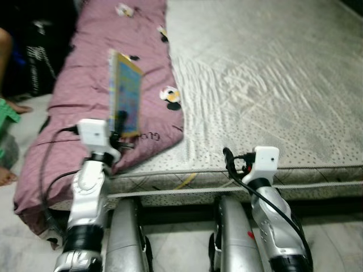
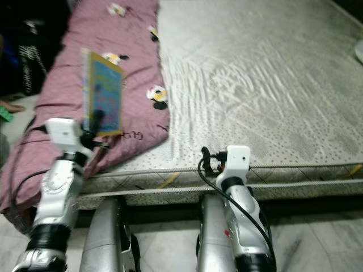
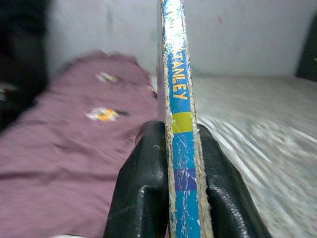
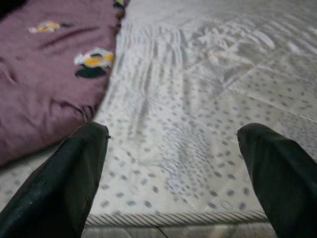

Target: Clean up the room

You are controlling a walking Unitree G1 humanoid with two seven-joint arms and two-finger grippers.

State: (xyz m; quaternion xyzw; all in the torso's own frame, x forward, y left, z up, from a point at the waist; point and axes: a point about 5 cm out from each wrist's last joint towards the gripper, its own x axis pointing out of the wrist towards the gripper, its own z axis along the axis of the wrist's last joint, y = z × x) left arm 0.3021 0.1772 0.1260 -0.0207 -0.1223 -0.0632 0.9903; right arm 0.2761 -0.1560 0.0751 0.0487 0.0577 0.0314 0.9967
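While held upright over the bed's near edge: book (image 1: 125, 93), spine toward the left wrist camera, lettering "STANLEY" legible there.
Left tool (image 3: 173, 168): clamped on the book's lower spine, a black finger pressed to each cover; raised above the purple blanket (image 1: 91, 73).
Right tool (image 4: 173, 173): fingers spread wide apart, nothing between them, poised low just over the mattress (image 1: 266, 73) border.
Step in hand, as judged: carrying a picked-up book toward wherever it belongs; placement not yet done.
Next move, as judged: needs a destination chosen, then a carry with the grip kept firm, since a thin book pinched at one end may swing or slip.
Near edge: piped mattress rim just ahead of both arms, robot's legs tight against the bed side.
Left flank: blanket draping off the bed toward the floor, a person's foot (image 1: 14, 106) beyond it; little room there.
Far and right: broad bare mattress, open room for setting down.
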